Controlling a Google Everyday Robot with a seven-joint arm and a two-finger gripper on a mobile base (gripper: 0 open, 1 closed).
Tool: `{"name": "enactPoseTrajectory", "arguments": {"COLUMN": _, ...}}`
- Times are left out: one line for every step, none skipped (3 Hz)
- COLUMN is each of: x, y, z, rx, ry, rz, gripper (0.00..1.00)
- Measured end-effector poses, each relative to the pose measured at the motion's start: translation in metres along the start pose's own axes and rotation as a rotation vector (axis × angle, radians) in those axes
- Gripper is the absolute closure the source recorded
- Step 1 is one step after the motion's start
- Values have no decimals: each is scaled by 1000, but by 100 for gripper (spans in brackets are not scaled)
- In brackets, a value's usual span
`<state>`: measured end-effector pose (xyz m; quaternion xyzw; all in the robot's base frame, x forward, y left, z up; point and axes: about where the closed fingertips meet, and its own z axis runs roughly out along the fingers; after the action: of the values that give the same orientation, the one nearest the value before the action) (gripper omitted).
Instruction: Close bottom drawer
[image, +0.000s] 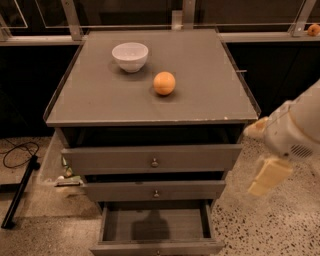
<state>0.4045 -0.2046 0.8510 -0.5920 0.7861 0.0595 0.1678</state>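
The grey chest (150, 100) stands in the middle of the camera view. Its bottom drawer (155, 225) is pulled out, showing a plain grey box inside; its front (157, 247) lies at the lower edge of the view. The two drawers above, top (152, 159) and middle (155, 190), stick out a little, each with a small round knob. My gripper (267, 175) hangs from the white arm (295, 130) to the right of the chest, level with the top two drawers and apart from them, above the floor.
A white bowl (130, 55) and an orange (164, 83) sit on the chest top. Another orange (313, 30) lies on the ledge at the far right. A black stand and cable (20, 165) lie on the floor at left. Speckled floor (260, 225) is at right.
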Motion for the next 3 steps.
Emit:
{"name": "enactPoseTrajectory", "arguments": {"x": 22, "y": 27, "z": 70, "rx": -51, "ry": -59, "rz": 5, "gripper": 41}}
{"name": "enactPoseTrajectory", "arguments": {"x": 47, "y": 46, "z": 145, "rx": -95, "ry": -72, "rz": 51, "gripper": 64}}
{"name": "enactPoseTrajectory", "arguments": {"x": 48, "y": 45, "z": 149, "rx": -79, "ry": -75, "rz": 54, "gripper": 88}}
